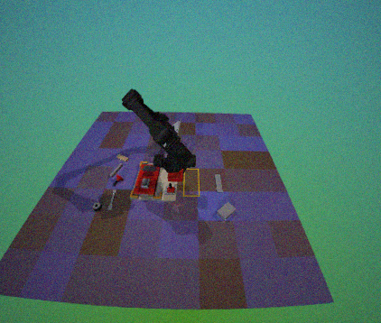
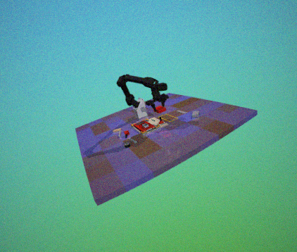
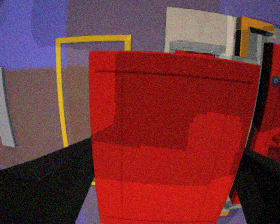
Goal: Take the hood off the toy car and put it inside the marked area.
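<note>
- Red plastic fills the wrist view: the hood (image 3: 171, 139) sits clamped between the two dark fingers of the pincer (image 3: 164, 183), one at each lower corner — grasped, not released.
- The hood hangs in the air, lifted off the toy car (image 1: 153, 182), whose pale body and red rear lie just past it toward 1 o'clock in the wrist view.
- The relation that matters — the yellow-outlined marked area (image 3: 74, 90) lies toward 10 o'clock from the held hood, partly hidden under its left edge.
- The area's long axis runs 12 to 6, about in line with the hood's own length, so I judge a sideways shift and a descent are needed, with little turning.
- Farther off, in the top view, the marked area (image 1: 191, 182) sits just beside the car at its 3 o'clock.
</note>
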`<state>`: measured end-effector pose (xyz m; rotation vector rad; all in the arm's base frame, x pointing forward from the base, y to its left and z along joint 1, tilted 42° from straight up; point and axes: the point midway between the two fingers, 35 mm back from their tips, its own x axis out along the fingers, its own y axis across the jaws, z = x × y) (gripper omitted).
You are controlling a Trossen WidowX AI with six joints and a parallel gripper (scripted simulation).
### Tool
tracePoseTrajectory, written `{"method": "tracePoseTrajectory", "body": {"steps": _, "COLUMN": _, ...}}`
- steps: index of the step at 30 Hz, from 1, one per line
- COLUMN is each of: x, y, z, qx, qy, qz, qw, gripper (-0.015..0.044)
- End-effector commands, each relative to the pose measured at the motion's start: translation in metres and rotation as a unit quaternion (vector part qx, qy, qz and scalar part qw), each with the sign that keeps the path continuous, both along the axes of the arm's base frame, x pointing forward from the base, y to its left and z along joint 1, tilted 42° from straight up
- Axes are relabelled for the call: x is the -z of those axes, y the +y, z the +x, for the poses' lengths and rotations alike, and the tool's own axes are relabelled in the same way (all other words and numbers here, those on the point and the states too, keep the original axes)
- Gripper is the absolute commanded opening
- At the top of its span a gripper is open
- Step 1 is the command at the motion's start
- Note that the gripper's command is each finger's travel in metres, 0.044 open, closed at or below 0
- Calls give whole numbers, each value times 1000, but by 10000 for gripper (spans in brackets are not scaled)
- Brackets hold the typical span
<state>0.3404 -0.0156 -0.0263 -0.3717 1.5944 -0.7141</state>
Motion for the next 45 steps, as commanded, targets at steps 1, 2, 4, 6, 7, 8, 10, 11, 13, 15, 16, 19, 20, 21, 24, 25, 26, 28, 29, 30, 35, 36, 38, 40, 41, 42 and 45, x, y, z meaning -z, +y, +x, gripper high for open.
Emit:
{"method": "tracePoseTrajectory", "body": {"steps": 1, "x": 12, "y": 18, "z": -1, "qx": 0, "qy": -4, "qz": 1, "qw": 1000, "gripper": 0}}
{"method": "tracePoseTrajectory", "body": {"steps": 2, "x": 16, "y": 23, "z": -2, "qx": 1, "qy": -4, "qz": 0, "qw": 1000, "gripper": 0}}
{"method": "tracePoseTrajectory", "body": {"steps": 4, "x": 23, "y": 32, "z": -5, "qx": 1, "qy": -4, "qz": -1, "qw": 1000, "gripper": 0}}
{"method": "tracePoseTrajectory", "body": {"steps": 6, "x": 31, "y": 42, "z": -8, "qx": 2, "qy": -4, "qz": -2, "qw": 1000, "gripper": 0}}
{"method": "tracePoseTrajectory", "body": {"steps": 7, "x": 34, "y": 46, "z": -10, "qx": 2, "qy": -4, "qz": -3, "qw": 1000, "gripper": 0}}
{"method": "tracePoseTrajectory", "body": {"steps": 8, "x": 38, "y": 51, "z": -12, "qx": 3, "qy": -4, "qz": -4, "qw": 1000, "gripper": 0}}
{"method": "tracePoseTrajectory", "body": {"steps": 10, "x": 45, "y": 60, "z": -16, "qx": 3, "qy": -4, "qz": -6, "qw": 1000, "gripper": 0}}
{"method": "tracePoseTrajectory", "body": {"steps": 11, "x": 48, "y": 63, "z": -18, "qx": 3, "qy": -4, "qz": -7, "qw": 1000, "gripper": 0}}
{"method": "tracePoseTrajectory", "body": {"steps": 13, "x": 51, "y": 66, "z": -19, "qx": 4, "qy": -4, "qz": -8, "qw": 1000, "gripper": 0}}
{"method": "tracePoseTrajectory", "body": {"steps": 15, "x": 51, "y": 66, "z": -19, "qx": 4, "qy": -4, "qz": -8, "qw": 1000, "gripper": 0}}
{"method": "tracePoseTrajectory", "body": {"steps": 16, "x": 52, "y": 66, "z": -19, "qx": 4, "qy": -4, "qz": -8, "qw": 1000, "gripper": 0}}
{"method": "tracePoseTrajectory", "body": {"steps": 19, "x": 53, "y": 65, "z": -19, "qx": 4, "qy": -4, "qz": -8, "qw": 1000, "gripper": 0}}
{"method": "tracePoseTrajectory", "body": {"steps": 20, "x": 54, "y": 64, "z": -19, "qx": 4, "qy": -4, "qz": -8, "qw": 1000, "gripper": 0}}
{"method": "tracePoseTrajectory", "body": {"steps": 21, "x": 54, "y": 64, "z": -20, "qx": 4, "qy": -4, "qz": -8, "qw": 1000, "gripper": 0}}
{"method": "tracePoseTrajectory", "body": {"steps": 24, "x": 56, "y": 62, "z": -20, "qx": 4, "qy": -4, "qz": -8, "qw": 1000, "gripper": 0}}
{"method": "tracePoseTrajectory", "body": {"steps": 25, "x": 57, "y": 62, "z": -20, "qx": 4, "qy": -4, "qz": -8, "qw": 1000, "gripper": 0}}
{"method": "tracePoseTrajectory", "body": {"steps": 26, "x": 57, "y": 61, "z": -20, "qx": 4, "qy": -4, "qz": -8, "qw": 1000, "gripper": 0}}
{"method": "tracePoseTrajectory", "body": {"steps": 28, "x": 59, "y": 60, "z": -20, "qx": 4, "qy": -4, "qz": -8, "qw": 1000, "gripper": 0}}
{"method": "tracePoseTrajectory", "body": {"steps": 29, "x": 59, "y": 60, "z": -20, "qx": 4, "qy": -4, "qz": -8, "qw": 1000, "gripper": 0}}
{"method": "tracePoseTrajectory", "body": {"steps": 30, "x": 60, "y": 59, "z": -20, "qx": 4, "qy": -4, "qz": -8, "qw": 1000, "gripper": 0}}
{"method": "tracePoseTrajectory", "body": {"steps": 35, "x": 63, "y": 57, "z": -20, "qx": 4, "qy": -4, "qz": -8, "qw": 1000, "gripper": 0}}
{"method": "tracePoseTrajectory", "body": {"steps": 36, "x": 63, "y": 56, "z": -20, "qx": 4, "qy": -4, "qz": -8, "qw": 1000, "gripper": 0}}
{"method": "tracePoseTrajectory", "body": {"steps": 38, "x": 65, "y": 55, "z": -21, "qx": 4, "qy": -4, "qz": -8, "qw": 1000, "gripper": 0}}
{"method": "tracePoseTrajectory", "body": {"steps": 40, "x": 66, "y": 54, "z": -21, "qx": 4, "qy": -4, "qz": -8, "qw": 1000, "gripper": 0}}
{"method": "tracePoseTrajectory", "body": {"steps": 41, "x": 66, "y": 54, "z": -21, "qx": 4, "qy": -4, "qz": -8, "qw": 1000, "gripper": 0}}
{"method": "tracePoseTrajectory", "body": {"steps": 42, "x": 67, "y": 53, "z": -21, "qx": 4, "qy": -4, "qz": -8, "qw": 1000, "gripper": 0}}
{"method": "tracePoseTrajectory", "body": {"steps": 45, "x": 69, "y": 52, "z": -21, "qx": 4, "qy": -4, "qz": -8, "qw": 1000, "gripper": 0}}
